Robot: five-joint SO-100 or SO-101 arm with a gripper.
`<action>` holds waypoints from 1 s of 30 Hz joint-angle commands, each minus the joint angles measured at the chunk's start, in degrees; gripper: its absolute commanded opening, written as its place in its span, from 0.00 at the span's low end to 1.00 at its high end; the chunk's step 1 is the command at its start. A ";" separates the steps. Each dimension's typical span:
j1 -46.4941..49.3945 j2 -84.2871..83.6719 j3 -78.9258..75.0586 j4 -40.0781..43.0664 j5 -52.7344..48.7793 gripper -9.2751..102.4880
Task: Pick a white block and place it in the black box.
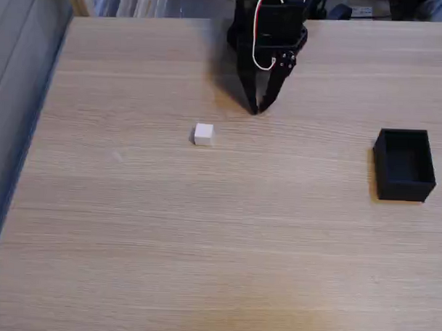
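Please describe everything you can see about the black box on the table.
The black box is a small, matte black, rectangular container with an open top and thin walls; it looks like plastic, though this is uncertain. It stands upright on the light wooden table, near the right edge of the fixed view. Its inside looks dark and empty. Nothing but the table touches it: the white block lies far to its left, and the gripper is well apart from it.

You're looking at a matte black arm (273, 29) — red and white wires loop across its boxy wrist — ending in a gripper (257, 109) of two slim black fingers tapering to points.
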 commanded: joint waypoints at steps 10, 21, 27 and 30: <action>1.05 0.35 0.79 0.35 -0.09 0.08; 1.05 0.35 0.70 0.35 -0.97 0.08; 1.23 0.35 0.09 0.09 -3.43 0.08; 0.88 0.26 -1.05 0.70 -3.69 0.08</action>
